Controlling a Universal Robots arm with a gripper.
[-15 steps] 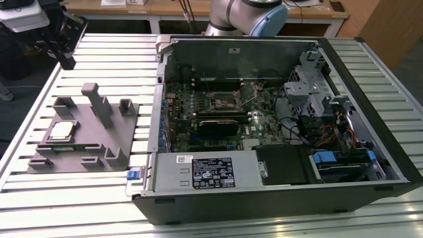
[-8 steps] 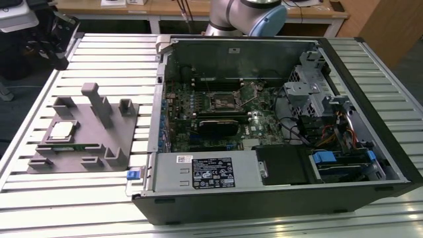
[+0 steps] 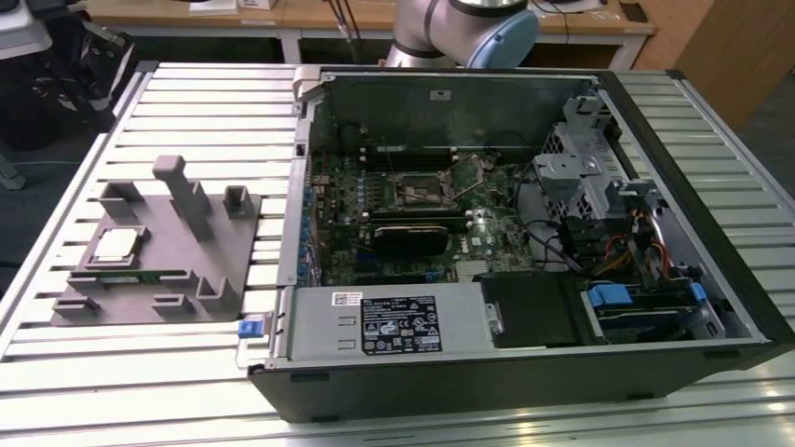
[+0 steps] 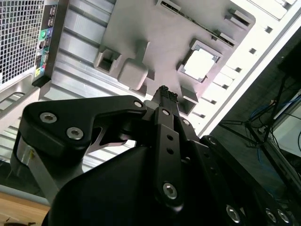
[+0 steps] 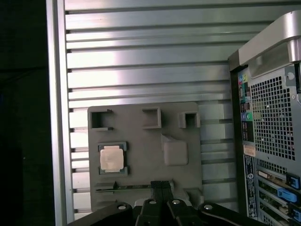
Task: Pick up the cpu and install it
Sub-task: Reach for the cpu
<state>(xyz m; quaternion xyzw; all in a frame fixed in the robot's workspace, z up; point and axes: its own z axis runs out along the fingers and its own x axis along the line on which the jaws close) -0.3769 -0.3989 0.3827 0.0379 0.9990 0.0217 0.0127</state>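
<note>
The slatted metal surface [image 3: 186, 93] is carrying an open PC case [image 3: 522, 372] on the exterior view's right and a grey holder tray [image 3: 162, 261] on its left, w/ the two sitting just beside each other. The end effector [image 5: 162, 184] is hanging above the tray's edge w/ its fingertips pressed together and gripping nothing. It is near the cpu [image 5: 112, 158] but well clear of touching it. The cpu is lying in a shallow pocket of the tray, btwn the tray's upright posts [image 3: 186, 200] and its outer edge, far from the motherboard socket [image 3: 423, 191] inside the case. Risks, as I'm judging them: closed fingertips coming down would be pressing on the metal lid instead of straddling it. An off-centre grip would be tilting the chip or catching it on the pocket rim. The posts and case walls are leaving tight room, so a wide swing could be clipping them. Any skew at the socket could be bending contacts. The cpu is lying flat, silvery top facing up. It is approx. square, so no real long axis, and its sides are running parallel w/ the tray's edges. Corner markings: can't tell.
</note>
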